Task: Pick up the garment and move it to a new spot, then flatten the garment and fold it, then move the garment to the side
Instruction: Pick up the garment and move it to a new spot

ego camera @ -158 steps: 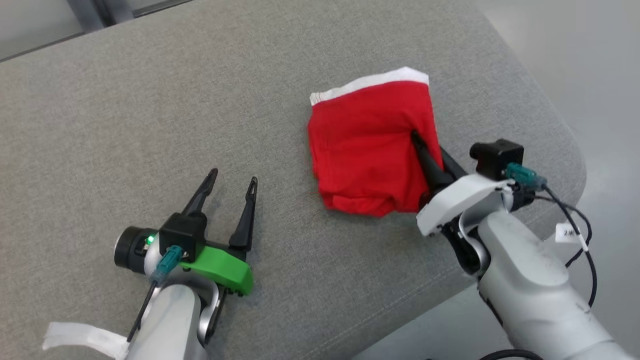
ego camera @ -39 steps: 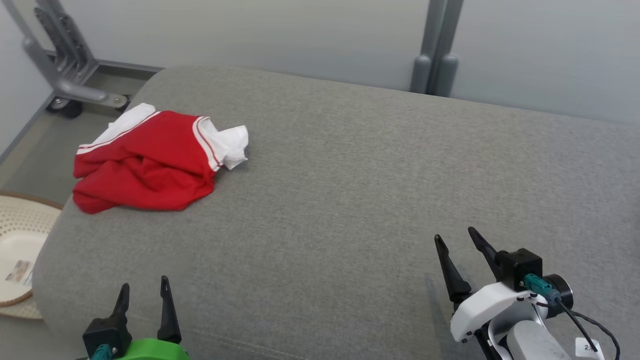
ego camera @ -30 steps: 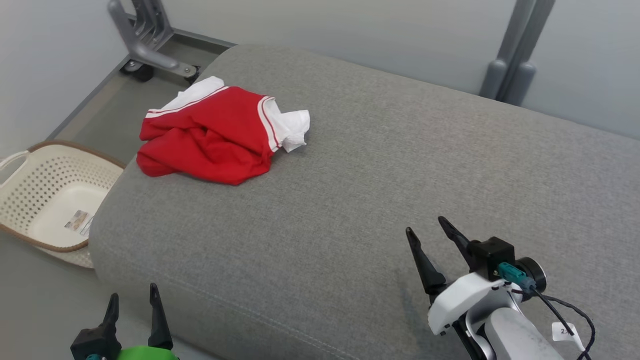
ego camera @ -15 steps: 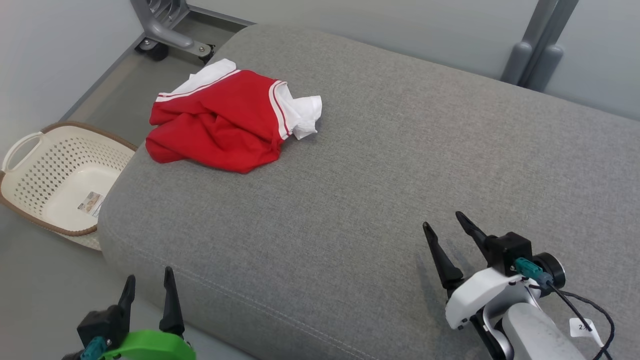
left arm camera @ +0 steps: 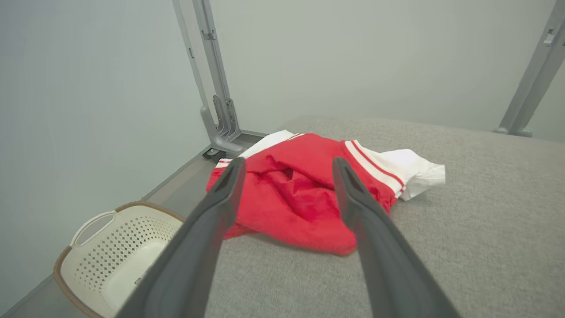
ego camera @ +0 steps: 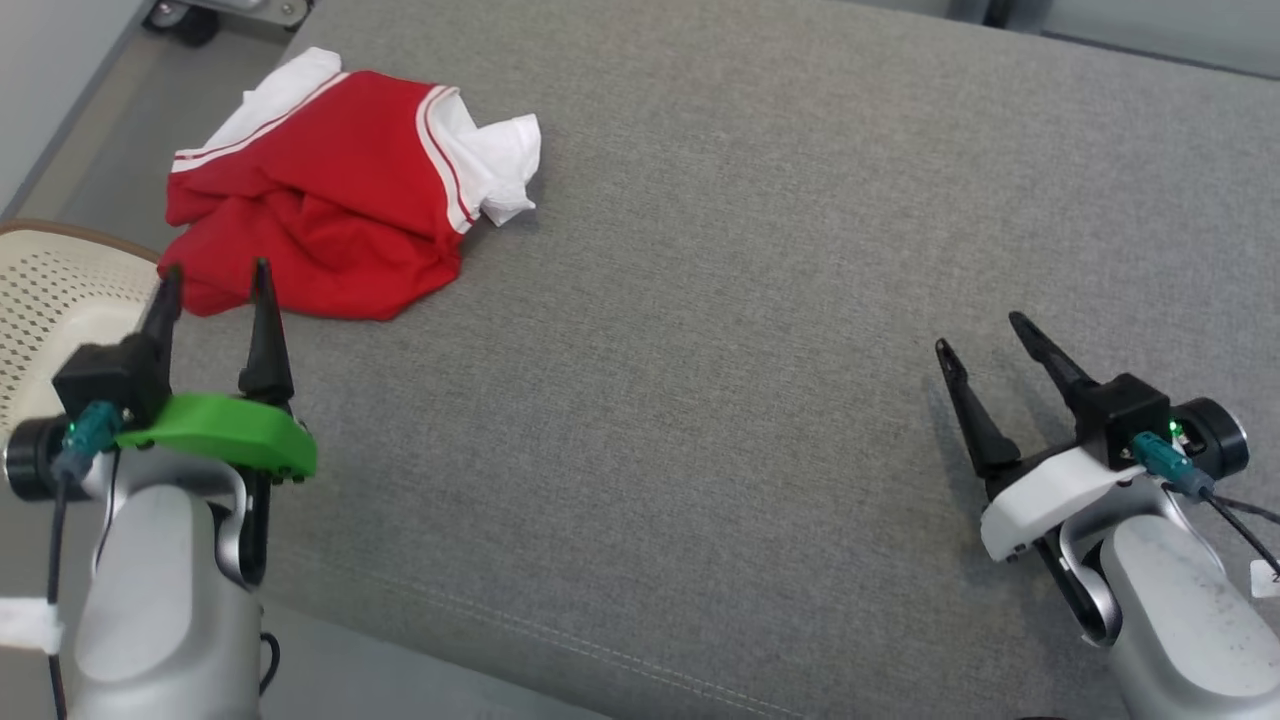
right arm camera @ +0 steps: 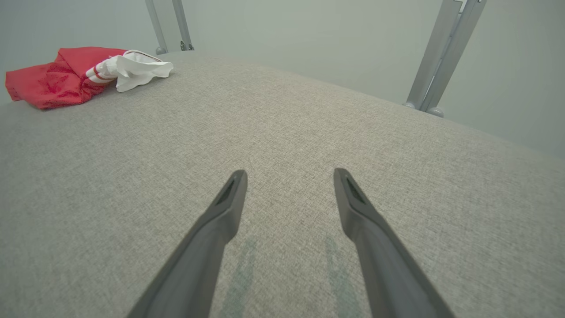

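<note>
The grey cushion (ego camera: 700, 400) spreads wide before me. At its far left corner the garment (ego camera: 320, 200), red with white trim, lies crumpled in a heap. Off the cushion's left edge sits a pale basket (ego camera: 50, 280). My left hand (ego camera: 217, 268) hovers just short of the garment, fingers spread and empty. My right hand (ego camera: 978, 332), well apart from it, is spread and empty too.
</note>
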Tool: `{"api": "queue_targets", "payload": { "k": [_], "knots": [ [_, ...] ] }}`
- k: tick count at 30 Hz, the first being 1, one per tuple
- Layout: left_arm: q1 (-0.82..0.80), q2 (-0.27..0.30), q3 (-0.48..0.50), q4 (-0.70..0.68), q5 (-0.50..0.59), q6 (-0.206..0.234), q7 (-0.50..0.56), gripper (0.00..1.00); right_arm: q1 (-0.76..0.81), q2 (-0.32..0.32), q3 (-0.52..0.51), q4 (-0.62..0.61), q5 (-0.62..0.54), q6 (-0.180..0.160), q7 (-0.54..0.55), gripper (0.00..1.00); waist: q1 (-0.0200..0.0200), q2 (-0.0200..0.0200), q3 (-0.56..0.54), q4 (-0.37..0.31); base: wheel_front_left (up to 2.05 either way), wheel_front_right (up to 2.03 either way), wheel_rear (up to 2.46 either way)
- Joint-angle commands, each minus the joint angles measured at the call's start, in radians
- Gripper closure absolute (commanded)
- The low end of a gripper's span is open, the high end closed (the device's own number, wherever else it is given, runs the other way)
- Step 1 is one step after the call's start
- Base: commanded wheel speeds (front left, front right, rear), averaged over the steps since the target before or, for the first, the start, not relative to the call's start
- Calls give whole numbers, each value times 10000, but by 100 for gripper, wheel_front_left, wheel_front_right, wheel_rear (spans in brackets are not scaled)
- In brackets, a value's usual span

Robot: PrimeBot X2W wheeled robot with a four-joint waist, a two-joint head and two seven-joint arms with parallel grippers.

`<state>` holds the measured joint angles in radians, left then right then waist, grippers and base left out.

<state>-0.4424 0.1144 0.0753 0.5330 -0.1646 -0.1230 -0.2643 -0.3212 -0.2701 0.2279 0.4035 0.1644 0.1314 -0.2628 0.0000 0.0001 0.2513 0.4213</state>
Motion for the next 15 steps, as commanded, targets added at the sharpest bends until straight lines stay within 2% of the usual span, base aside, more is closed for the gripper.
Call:
{"api": "queue_targets", "payload": {
  "k": [1, 8, 15],
  "knots": [
    [-572, 163, -84, 174, 48, -54, 2, 0, -231, -133, -93, -185, -68, -15, -27, 0, 0, -1, 936, -827, 0, 0, 0],
    [-2395, 944, -841, 1163, -422, -79, 2, 0, -485, -389, -372, -535, -133, -15, -27, 0, 0, -1, 1714, -1722, 0, 0, 0],
    [-3578, 1444, -1262, 3132, -1458, -71, 2, 0, -611, -448, -730, -772, -199, -15, -27, 0, 0, -1, 2282, -2577, 0, 0, 0]
  ]
}}
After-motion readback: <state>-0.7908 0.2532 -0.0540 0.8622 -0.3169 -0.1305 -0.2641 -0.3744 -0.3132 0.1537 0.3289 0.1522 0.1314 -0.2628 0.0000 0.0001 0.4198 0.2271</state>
